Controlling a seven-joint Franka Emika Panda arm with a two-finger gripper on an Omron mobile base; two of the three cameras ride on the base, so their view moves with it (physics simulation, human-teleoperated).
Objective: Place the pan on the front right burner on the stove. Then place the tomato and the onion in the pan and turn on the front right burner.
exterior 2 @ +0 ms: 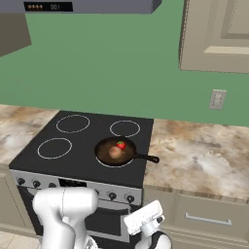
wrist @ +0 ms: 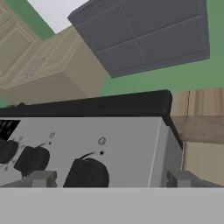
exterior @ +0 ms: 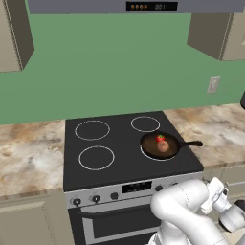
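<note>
On the front right burner (exterior: pixel 159 148) of the stove (exterior: pixel 119 165) sits the pan (exterior: pixel 160 145), holding tomato (exterior: pixel 161 139) and onion (exterior: pixel 163 146). Hand view: gripper (wrist: pixel 111 179) fingers spread wide, straddling a black knob (wrist: pixel 87 173). Display digits unreadable.

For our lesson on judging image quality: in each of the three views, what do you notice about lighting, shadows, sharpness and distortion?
Left base view: flat, even light, no glare on the stove, the pan soft-edged. Right base view: equally flat light, the tomato and the onion small and slightly blurred. Hand view: rolled and tilted looking upward, the control knob close and blurry between the gripper's open fingertips.
</note>
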